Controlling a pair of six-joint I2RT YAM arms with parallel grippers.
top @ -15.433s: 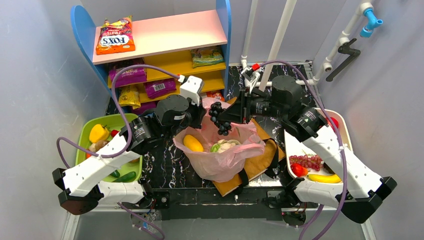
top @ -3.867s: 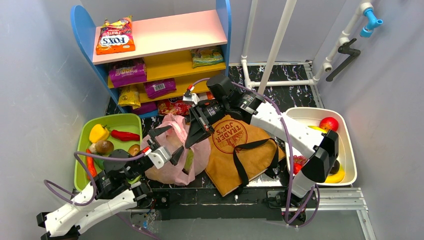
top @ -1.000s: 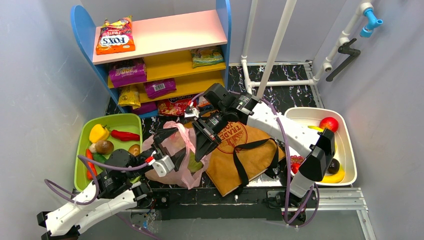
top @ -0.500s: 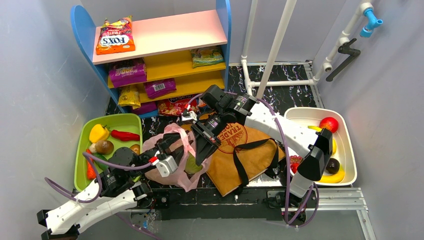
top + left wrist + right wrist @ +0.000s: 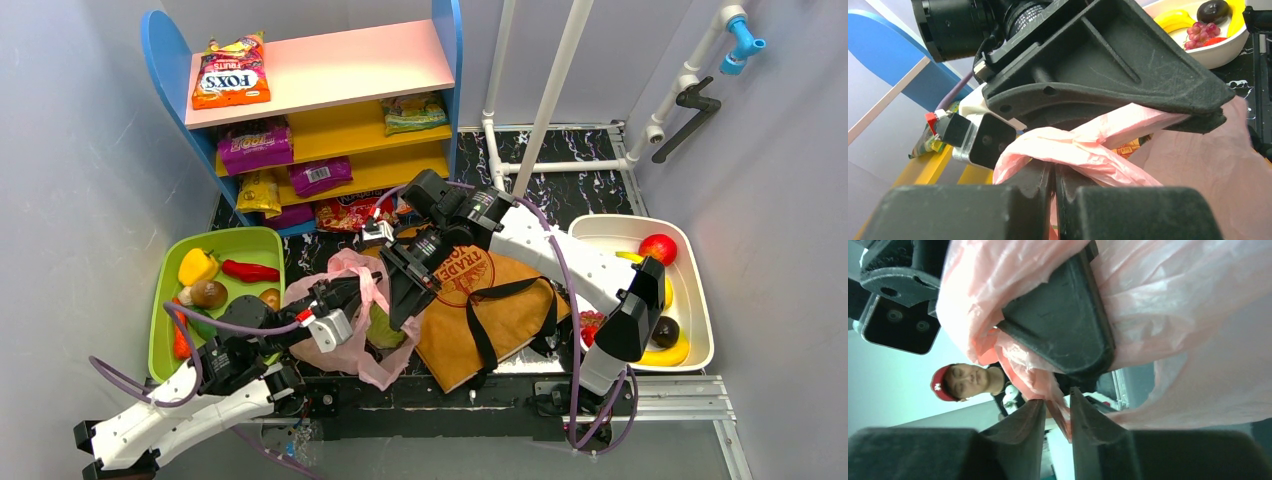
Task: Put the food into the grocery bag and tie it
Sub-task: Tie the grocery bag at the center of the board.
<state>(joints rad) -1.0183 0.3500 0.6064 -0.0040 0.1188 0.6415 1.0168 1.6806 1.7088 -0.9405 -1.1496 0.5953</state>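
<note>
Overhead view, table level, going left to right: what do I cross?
Green plastic tray of vegetables → crinkly pink plastic grocery bag → flat brown paper Trader Joe's bag with black straps → white oval tub of fruit.

Grocery bag (image 5: 388, 362): fifteen seconds back it stood open on top of the brown paper bag (image 5: 500, 300). Now it is slumped on the desk (image 5: 585, 185) just left of that bag, with its mouth gathered.

Left fingers (image 5: 1030, 189): apart a second ago, now pinched shut on a pink handle loop (image 5: 1073, 150), left of the brown paper bag.

Right fingers (image 5: 1023, 427): clamped a second ago, now slightly parted over the brown paper bag's left edge, with pink film hanging in the gap.
</note>
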